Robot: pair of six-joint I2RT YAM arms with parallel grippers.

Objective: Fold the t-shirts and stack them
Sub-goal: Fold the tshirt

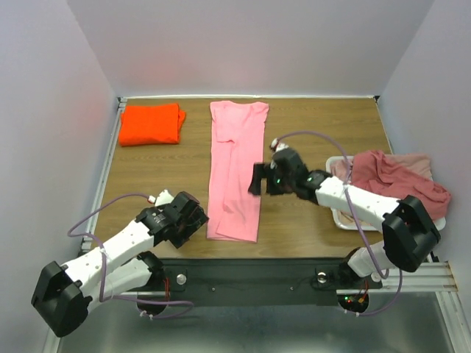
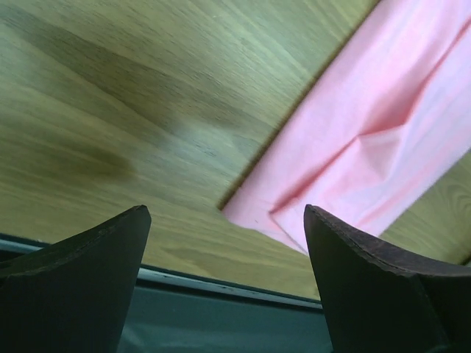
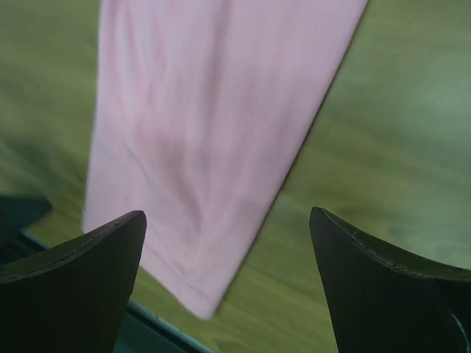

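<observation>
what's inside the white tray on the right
A dusty rose shirt lies crumpled in the white tray, with a pale pink shirt behind it. The tray's floor and anything under the shirts are covered.

wooden table (image 1: 158,173) | orange t-shirt (image 1: 151,123) folded | pink t-shirt (image 1: 235,169) flat | white tray (image 1: 344,220) right

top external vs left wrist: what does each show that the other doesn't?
Only top external: the folded orange t-shirt at far left, the dusty-rose t-shirts heaped over the white tray at right, and the right pincer, open, beside the light pink t-shirt. Only left wrist: a close look at that shirt's near corner and its creases. Both: the open left pincer, the light pink t-shirt folded into a long strip, the wooden table.
</observation>
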